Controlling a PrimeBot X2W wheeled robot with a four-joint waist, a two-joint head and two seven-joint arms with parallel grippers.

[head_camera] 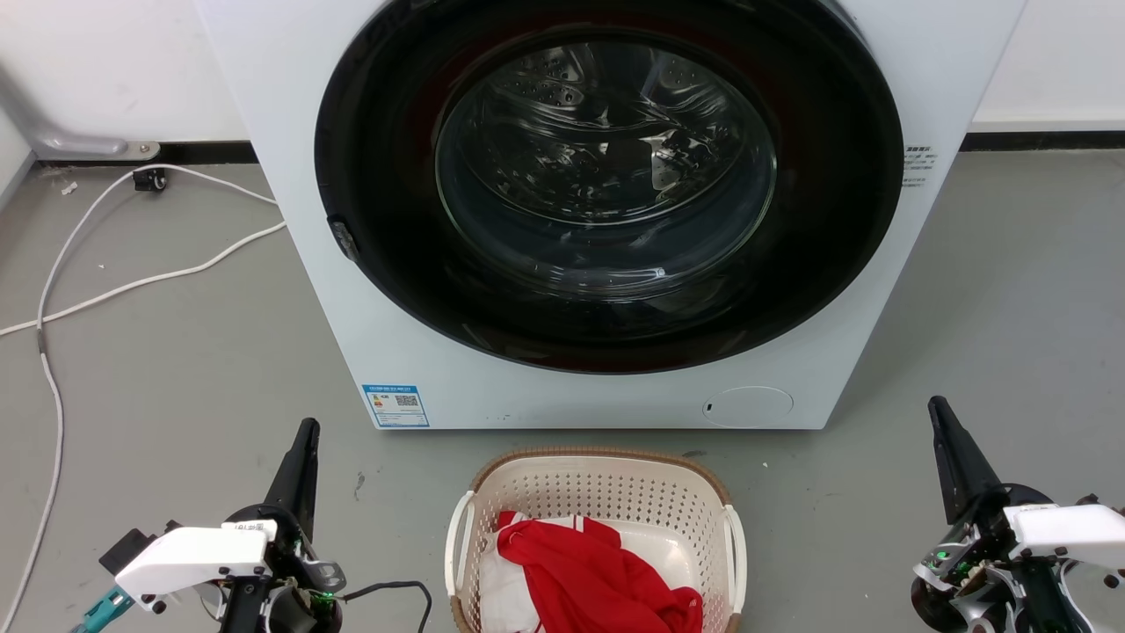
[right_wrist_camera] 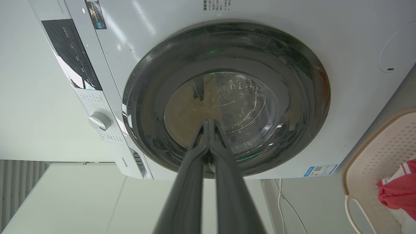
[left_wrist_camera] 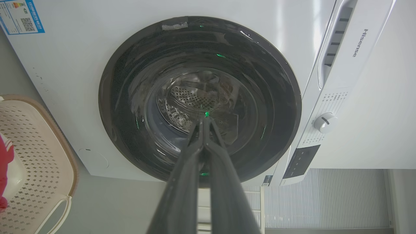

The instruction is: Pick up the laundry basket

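Finding the left jaws and the right jaws alike pinched fully together, long dark fingers [left_wrist_camera: 190,162] lying flat against each other and gripping nothing. Locating the laundry basket [head_camera: 606,492] on the floor [head_camera: 176,378] directly before the washing machine [head_camera: 527,396], midway between the two arms and well apart from each, with a red garment [head_camera: 598,571] lying inside. Recording both sets of fingers pointing toward the dark round door [head_camera: 606,338] rather than toward the basket. Judging the task as standing at its opening step: approaching not begun, no contact made. Judging the next move as calling for parting both jaws, swinging each arm inward and down to the white side handles [head_camera: 451,536], closing on the two together, then raising evenly so as not to be tipping the load out
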